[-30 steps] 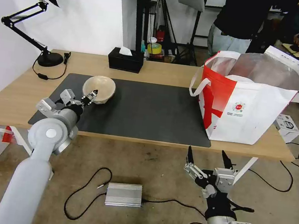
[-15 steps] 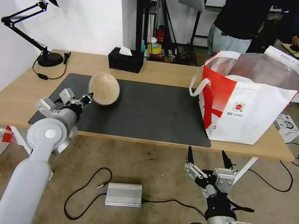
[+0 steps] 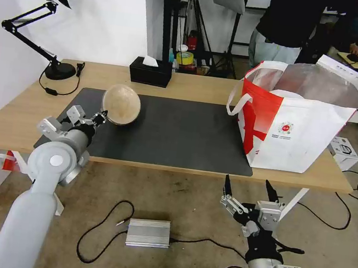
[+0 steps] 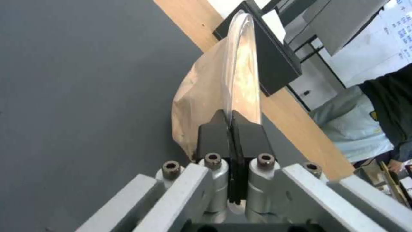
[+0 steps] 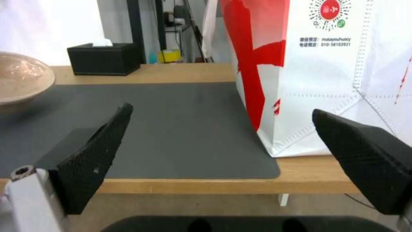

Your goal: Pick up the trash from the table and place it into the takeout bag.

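Raised higher, tilted beige pulp bowl (image 3: 121, 104), pinched rim

From the head we look down across the desk (image 3: 184, 87) from its near edge; our left wrist view sits close over the mat (image 4: 86, 80); our right looks level from below that edge; all share the mat.

Bright, even indoor light, no hard shadows. Soft shadow under the beige pulp bowl (image 3: 121, 104) on the dark grey rectangular mat (image 3: 179, 134), toward the tabletop's left end. Silver foil lining of the large white-and-red takeout bag (image 3: 296, 118) throws mild glare at the right end. Head view bows straight lines near its edges. Left wrist view: bowl rim (image 4: 234, 64) glints, background soft. Right wrist view: near black fingers (image 5: 94, 161) blurred.
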Available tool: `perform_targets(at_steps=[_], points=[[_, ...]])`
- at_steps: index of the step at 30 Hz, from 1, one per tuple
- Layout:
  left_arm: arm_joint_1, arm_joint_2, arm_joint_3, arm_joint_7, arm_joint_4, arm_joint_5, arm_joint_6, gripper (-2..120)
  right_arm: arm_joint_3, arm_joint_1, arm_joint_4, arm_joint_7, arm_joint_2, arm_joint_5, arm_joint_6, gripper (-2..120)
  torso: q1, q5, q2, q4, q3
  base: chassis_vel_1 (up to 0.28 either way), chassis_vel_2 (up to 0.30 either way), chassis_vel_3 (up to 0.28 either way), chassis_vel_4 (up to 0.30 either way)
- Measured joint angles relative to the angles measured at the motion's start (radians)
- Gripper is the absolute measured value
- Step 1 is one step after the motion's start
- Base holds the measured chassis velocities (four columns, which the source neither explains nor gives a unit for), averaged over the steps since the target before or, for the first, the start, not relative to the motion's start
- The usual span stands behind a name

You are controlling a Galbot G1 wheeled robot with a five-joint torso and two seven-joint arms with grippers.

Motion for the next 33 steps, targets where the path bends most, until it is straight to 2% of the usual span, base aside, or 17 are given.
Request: perform_targets(at_steps=[19,33], points=[[0.003,0.000,0.003,0.018,-0.027,-0.024,-0.008,0,0.000,0.000,0.000,0.000,0.000,0.000,0.000,100,0.000,0.0000,0.000,0.0000,0.000,0.000,0.000,0.000,0.000],[-0.039,0.041,0.042,0.037,-0.044,-0.066,-0.010,0,0.000,0.000,0.000,0.000,0.000,0.000,0.000,100,0.000,0.0000,0.000,-0.0001,0.000,0.000,0.000,0.000,0.000]])
